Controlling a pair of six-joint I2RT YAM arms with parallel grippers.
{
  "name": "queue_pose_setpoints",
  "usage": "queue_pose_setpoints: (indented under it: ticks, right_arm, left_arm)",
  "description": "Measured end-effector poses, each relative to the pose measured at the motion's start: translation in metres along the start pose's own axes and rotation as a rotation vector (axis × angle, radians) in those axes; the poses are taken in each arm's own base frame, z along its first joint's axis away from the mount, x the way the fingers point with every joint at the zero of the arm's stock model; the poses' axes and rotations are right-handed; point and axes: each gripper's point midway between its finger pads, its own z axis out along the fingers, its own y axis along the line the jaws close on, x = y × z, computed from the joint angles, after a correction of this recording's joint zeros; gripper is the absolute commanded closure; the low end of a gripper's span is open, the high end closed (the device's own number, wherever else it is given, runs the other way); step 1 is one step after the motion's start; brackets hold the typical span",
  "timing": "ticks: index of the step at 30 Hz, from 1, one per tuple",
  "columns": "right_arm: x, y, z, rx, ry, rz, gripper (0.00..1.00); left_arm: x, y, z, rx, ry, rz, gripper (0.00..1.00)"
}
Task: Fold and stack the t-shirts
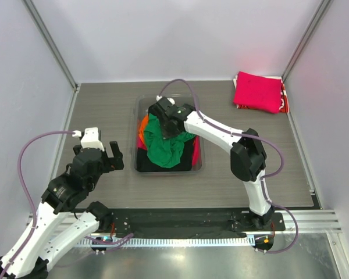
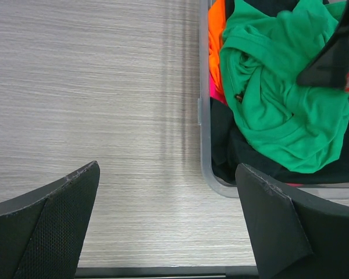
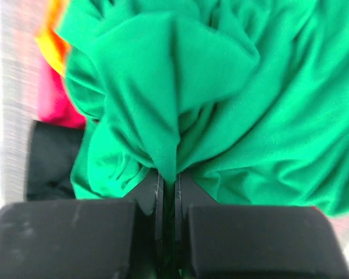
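A bright green t-shirt (image 1: 166,145) lies crumpled on top of a pile in the clear plastic tub (image 1: 199,166). Under it lie an orange shirt (image 1: 142,128), a magenta-pink one (image 1: 195,152) and a black one (image 1: 145,161). My right gripper (image 1: 164,114) is over the tub's far end, shut on a fold of the green shirt (image 3: 180,116), which bunches up between its fingers. A folded magenta-pink shirt (image 1: 257,91) lies at the far right corner. My left gripper (image 1: 99,152) is open and empty above bare table left of the tub; its view shows the green shirt (image 2: 279,99).
The tub's near left corner (image 2: 212,177) is just ahead of my left gripper's right finger (image 2: 291,226). A red and white cloth edge (image 1: 285,99) shows under the folded pink shirt. Grey walls close in the wooden table on three sides.
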Motion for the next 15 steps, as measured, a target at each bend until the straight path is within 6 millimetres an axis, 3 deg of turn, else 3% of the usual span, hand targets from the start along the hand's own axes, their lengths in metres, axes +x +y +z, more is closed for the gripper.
queue_pose_setpoints:
  ticks: [2,4,6,8,10,12,15]
  right_arm:
    - [-0.014,0.003,-0.011,0.007,-0.024,-0.006,0.99]
    - [-0.045,0.008,-0.037,0.011,-0.089,-0.017,0.99]
    - [-0.083,0.015,-0.075,-0.003,-0.197,-0.021,0.99]
    - [-0.127,0.016,-0.132,-0.021,-0.368,-0.005,0.99]
    - [-0.144,0.002,-0.187,-0.01,-0.487,0.012,0.99]
    - [-0.15,-0.021,-0.248,0.015,-0.601,0.037,0.99]
    - [-0.131,-0.072,-0.339,0.061,-0.754,0.098,0.99]
  left_arm:
    - [0.0,0.001,0.0,-0.002,-0.003,0.003,0.0]
    - [-0.001,0.001,0.0,-0.004,-0.005,0.004,0.0]
    - [0.0,0.002,0.0,-0.005,-0.004,0.005,0.0]
    - [0.001,0.002,0.0,-0.005,-0.003,0.006,0.0]
    - [0.001,0.002,0.0,-0.006,-0.001,0.007,0.0]
    - [0.001,0.002,0.001,-0.008,0.002,0.009,0.0]
    - [0.002,0.001,0.002,-0.011,0.007,0.012,0.0]
